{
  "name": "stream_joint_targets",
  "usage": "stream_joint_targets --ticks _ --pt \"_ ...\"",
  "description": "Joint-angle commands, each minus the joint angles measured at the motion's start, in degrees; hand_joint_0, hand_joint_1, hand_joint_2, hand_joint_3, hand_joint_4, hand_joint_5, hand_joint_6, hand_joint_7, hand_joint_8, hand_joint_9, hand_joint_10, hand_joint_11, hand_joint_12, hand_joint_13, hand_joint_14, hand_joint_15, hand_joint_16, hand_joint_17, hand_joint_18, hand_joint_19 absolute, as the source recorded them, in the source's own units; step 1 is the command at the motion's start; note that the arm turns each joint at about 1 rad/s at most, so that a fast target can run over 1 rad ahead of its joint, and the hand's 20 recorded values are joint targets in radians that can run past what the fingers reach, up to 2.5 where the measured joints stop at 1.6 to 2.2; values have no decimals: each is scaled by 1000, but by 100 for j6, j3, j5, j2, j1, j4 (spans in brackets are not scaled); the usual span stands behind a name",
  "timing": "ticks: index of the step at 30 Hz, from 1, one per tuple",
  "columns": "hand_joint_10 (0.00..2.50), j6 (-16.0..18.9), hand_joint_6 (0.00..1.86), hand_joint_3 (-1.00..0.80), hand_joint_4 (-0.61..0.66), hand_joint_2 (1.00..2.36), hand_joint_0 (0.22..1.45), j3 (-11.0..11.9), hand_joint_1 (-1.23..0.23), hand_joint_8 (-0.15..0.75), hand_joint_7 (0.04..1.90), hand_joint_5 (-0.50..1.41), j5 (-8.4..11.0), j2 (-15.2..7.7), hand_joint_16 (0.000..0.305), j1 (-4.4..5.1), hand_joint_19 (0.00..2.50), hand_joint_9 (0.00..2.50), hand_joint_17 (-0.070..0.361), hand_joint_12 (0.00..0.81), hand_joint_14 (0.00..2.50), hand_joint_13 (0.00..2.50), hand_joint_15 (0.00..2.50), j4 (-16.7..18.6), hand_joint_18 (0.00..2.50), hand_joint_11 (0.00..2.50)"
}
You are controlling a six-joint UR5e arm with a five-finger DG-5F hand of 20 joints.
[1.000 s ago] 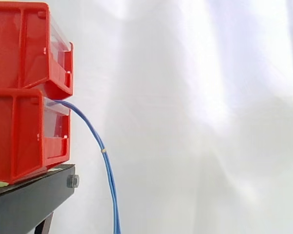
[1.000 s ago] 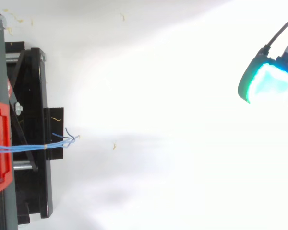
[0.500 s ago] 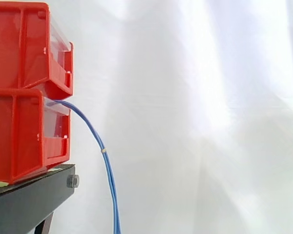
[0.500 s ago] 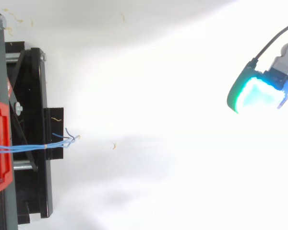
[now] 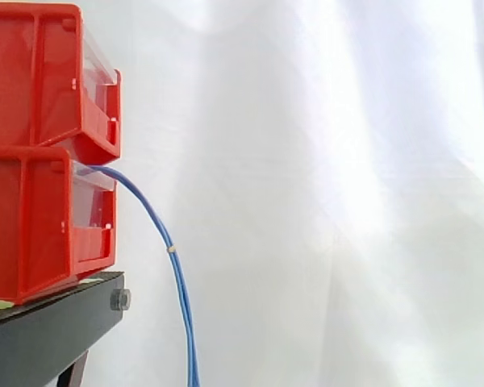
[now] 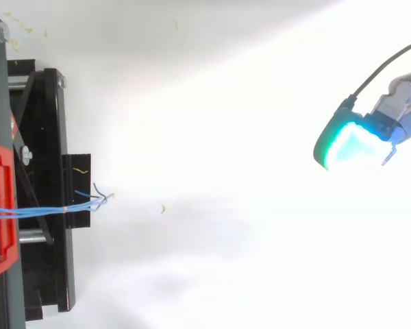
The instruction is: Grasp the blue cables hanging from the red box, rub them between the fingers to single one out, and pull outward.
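Blue cables (image 5: 177,275) hang off red box (image 5: 32,218) front; hand (image 6: 349,145) well apart

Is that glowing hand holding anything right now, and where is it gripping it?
Not the blue cables: they hang free from the lower red box, far from the hand. Whether the hand holds anything else cannot be told.

Blue cables (image 5: 180,294) hanging bundled from lower red box (image 5: 32,218)
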Motion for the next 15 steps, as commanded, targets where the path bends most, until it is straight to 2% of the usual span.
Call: stream_joint_targets --ticks 1,15 --pt "8 17 501 -500 296 1000 478 -85 -601 289 743 -202 96 -3 59 60 678 721 132 406 12 696 444 119 614 457" --pt "8 17 502 -500 301 1000 478 -85 -595 290 745 -200 219 -3 58 130 669 720 131 405 12 694 443 119 612 446"
